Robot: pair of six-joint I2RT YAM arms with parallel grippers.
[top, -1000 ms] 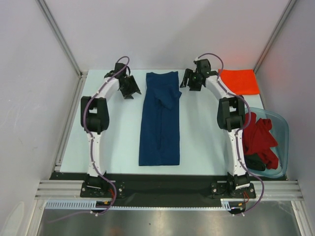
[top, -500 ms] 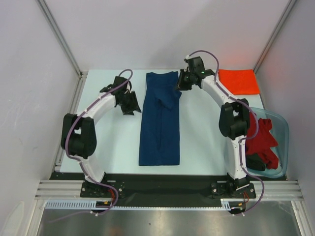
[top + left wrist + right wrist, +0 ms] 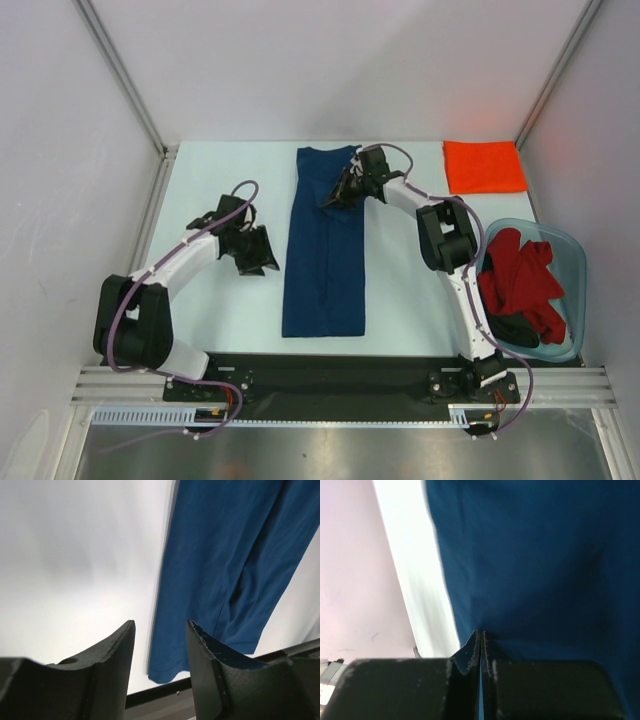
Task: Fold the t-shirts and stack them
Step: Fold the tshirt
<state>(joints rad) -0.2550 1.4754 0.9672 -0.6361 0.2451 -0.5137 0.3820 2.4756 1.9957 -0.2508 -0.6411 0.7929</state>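
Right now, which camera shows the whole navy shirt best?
Top external: the navy shirt lies whole there, a long folded strip on the table. The left wrist view shows only part of it beyond the open left gripper; the right wrist view is a close-up of cloth pinched by the shut right gripper.

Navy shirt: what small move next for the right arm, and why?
Probably open the right gripper to let go of the flap it has folded inward: its jaws look shut on the navy shirt at the far end; the left gripper is open beside it.
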